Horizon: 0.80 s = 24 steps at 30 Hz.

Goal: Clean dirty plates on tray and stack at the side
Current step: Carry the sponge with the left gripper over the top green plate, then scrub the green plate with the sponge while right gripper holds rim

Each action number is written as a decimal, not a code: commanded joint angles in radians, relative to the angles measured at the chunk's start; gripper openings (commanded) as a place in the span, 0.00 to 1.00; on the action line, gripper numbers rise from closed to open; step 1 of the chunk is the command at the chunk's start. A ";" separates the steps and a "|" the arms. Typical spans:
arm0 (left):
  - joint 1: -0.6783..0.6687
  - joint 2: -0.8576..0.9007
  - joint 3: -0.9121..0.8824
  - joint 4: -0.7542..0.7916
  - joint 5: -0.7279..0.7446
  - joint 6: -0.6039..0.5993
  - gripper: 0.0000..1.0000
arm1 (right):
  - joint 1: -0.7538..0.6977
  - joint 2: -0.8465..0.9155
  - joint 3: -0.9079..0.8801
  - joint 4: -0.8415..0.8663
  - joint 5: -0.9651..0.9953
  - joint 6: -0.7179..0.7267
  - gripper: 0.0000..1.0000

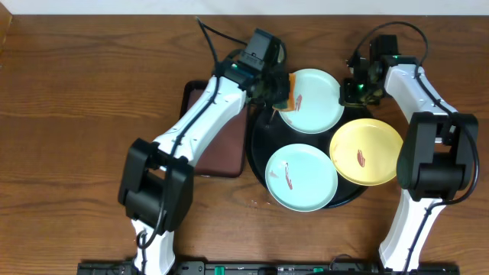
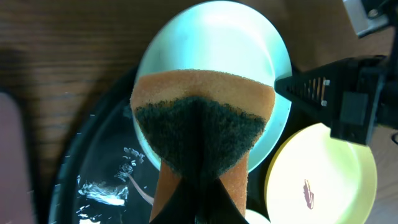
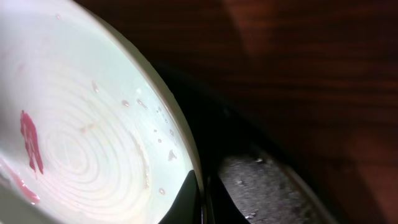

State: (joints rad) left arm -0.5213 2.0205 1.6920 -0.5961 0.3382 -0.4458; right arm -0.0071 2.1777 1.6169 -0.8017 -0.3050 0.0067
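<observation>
Start nearest the arm bases, at the bottom of the overhead view. A mint plate (image 1: pixel 302 177) sits lower centre on the black tray (image 1: pixel 258 145). The yellow plate (image 1: pixel 365 151) overhangs the tray's right rim. Each shows a red smear. A brown tray (image 1: pixel 221 145) lies on the tabletop (image 1: pixel 92 92) just left of the black tray.

Farther up, the second mint plate (image 1: pixel 309 99) lies upper centre, overhanging the tray's upper rim. The left pincer (image 1: pixel 273 90) is clamped on an orange sponge (image 1: pixel 289 93) with a dark scouring pad. The plate lies to the right of this pincer. The sponge overlaps its left edge, and the smear is just beyond. Treat the left arm as the nearer, wiping arm. The right pincer (image 1: pixel 359 88) meets the plate's right rim. In the right wrist view its fingers straddle that rim and appear closed on it.

In the left wrist view the sponge hides the plate's centre, so you cannot confirm contact. The right wrist view crops part of the plate.
</observation>
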 commanded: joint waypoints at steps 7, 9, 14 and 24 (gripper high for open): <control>-0.051 0.094 0.017 0.089 0.010 -0.060 0.08 | 0.040 -0.023 0.005 -0.097 0.034 -0.001 0.01; -0.061 0.111 0.017 0.108 0.010 -0.074 0.07 | 0.055 -0.023 0.005 -0.106 0.075 -0.001 0.01; -0.098 0.167 0.017 0.164 0.017 -0.140 0.08 | 0.084 -0.024 0.005 -0.119 0.107 -0.001 0.01; -0.111 0.269 0.016 0.112 0.036 -0.248 0.07 | 0.106 -0.024 0.005 -0.130 0.122 -0.001 0.01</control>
State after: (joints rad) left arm -0.6434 2.2650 1.6932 -0.4488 0.3698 -0.6502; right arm 0.0864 2.1777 1.6169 -0.9272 -0.1993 0.0071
